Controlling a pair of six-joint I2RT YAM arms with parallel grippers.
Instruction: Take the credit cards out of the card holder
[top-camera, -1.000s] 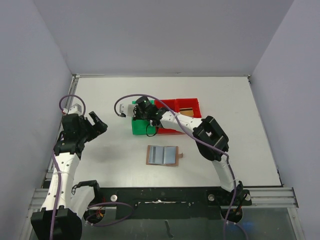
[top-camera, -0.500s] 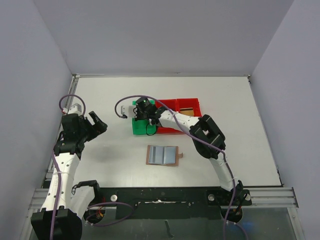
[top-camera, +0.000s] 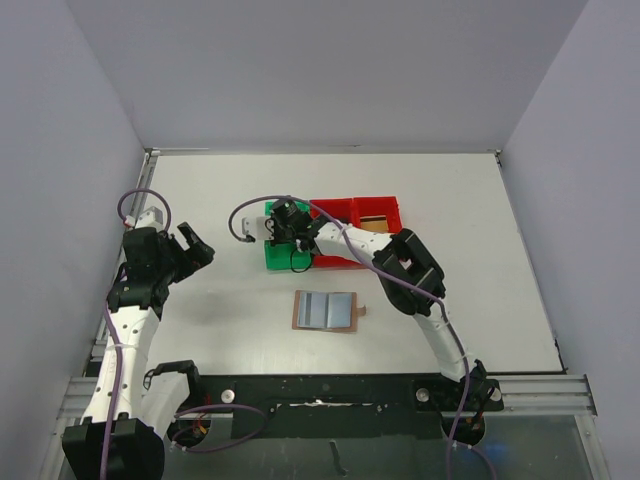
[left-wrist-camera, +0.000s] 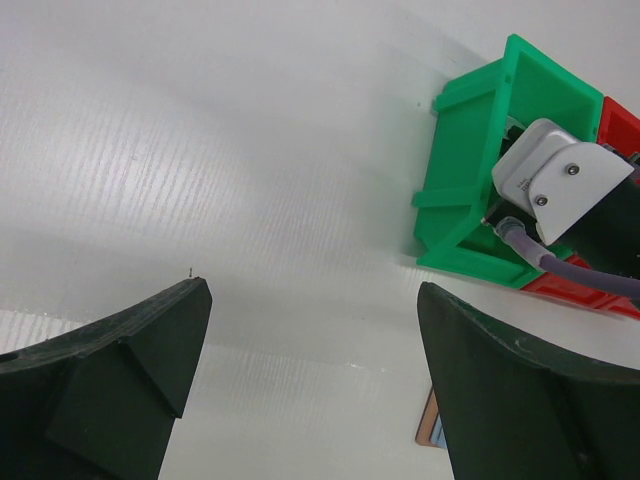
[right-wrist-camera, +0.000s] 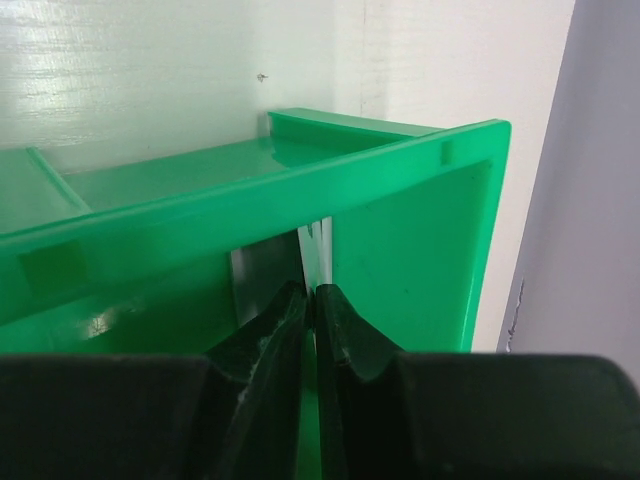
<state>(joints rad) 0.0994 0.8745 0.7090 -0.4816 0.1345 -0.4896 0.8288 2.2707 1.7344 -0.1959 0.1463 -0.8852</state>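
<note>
The card holder (top-camera: 325, 310) lies open flat on the table, pale blue-grey pockets up, its brown tab at the right; one corner shows in the left wrist view (left-wrist-camera: 432, 436). My right gripper (top-camera: 279, 226) reaches down inside the green bin (top-camera: 286, 256). In the right wrist view its jaws (right-wrist-camera: 312, 296) are pressed together on the thin edge of a credit card (right-wrist-camera: 262, 278) that stands on edge against the green bin's wall (right-wrist-camera: 410, 250). My left gripper (top-camera: 190, 246) is open and empty, over bare table at the left, jaws wide apart (left-wrist-camera: 312, 330).
A red bin (top-camera: 342, 211) adjoins the green bin on the right, and a brownish card (top-camera: 372, 218) lies in a second red bin beyond it. The green bin (left-wrist-camera: 470, 170) and the right wrist's camera housing (left-wrist-camera: 560, 180) show in the left wrist view. Grey walls enclose the table.
My right gripper has moved deeper into the green bin, its elbow following. The left arm and the card holder have not moved.
</note>
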